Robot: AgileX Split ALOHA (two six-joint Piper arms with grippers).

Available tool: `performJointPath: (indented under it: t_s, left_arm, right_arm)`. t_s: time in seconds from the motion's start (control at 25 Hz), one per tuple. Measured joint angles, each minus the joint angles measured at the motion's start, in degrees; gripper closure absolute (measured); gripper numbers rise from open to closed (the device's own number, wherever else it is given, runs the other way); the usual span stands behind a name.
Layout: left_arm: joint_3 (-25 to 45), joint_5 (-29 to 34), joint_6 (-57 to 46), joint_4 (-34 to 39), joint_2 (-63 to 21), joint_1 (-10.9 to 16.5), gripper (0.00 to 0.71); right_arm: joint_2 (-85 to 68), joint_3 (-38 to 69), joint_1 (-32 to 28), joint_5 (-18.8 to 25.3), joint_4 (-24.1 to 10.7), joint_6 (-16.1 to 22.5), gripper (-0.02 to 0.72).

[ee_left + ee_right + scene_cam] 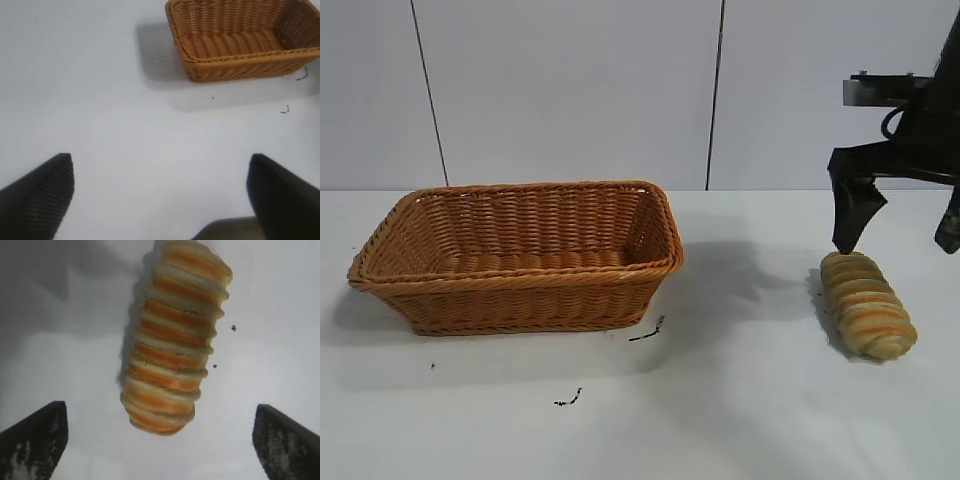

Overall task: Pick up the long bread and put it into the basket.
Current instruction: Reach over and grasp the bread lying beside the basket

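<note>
Since the right end effector (160, 440), fingers spread, hovers over the striped tan-orange log-shaped long bread's (866, 304) back end near the table's right edge, its long axis runs front-to-back, so right's closer.

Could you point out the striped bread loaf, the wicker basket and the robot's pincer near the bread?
Striped tan-and-orange log-shaped bread loaf (865, 304): exterior view, middle of its ridged top.
Orange-brown woven wicker basket (520, 301): exterior view, front wall.
Right black pincer (898, 245): exterior view, open, midway between its fingertips.

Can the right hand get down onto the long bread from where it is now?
Probably yes. The right hand hangs open just above the long bread, which lies alone on the table, nothing between them.
</note>
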Motion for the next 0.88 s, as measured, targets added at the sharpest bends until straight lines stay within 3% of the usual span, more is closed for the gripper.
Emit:
performJointPath:
  t_s: [0.24, 0.64, 0.76, 0.88]
  left_arm:
    - [0.00, 0.00, 0.00, 0.00, 0.00, 0.00, 0.018]
    - [0.00, 0.00, 0.00, 0.00, 0.00, 0.00, 0.018]
    - [0.00, 0.00, 0.00, 0.00, 0.00, 0.00, 0.018]
    - [0.00, 0.00, 0.00, 0.00, 0.00, 0.00, 0.018]
  right_arm:
    - [5.46, 0.00, 0.00, -4.11, -0.32, 0.80, 0.014]
    - [7.50, -0.05, 0.00, -5.81, -0.02, 0.80, 0.021]
    - [7.50, -0.05, 0.00, -5.75, 0.18, 0.80, 0.179]
    - [7.50, -0.05, 0.00, -5.46, 0.27, 0.80, 0.488]
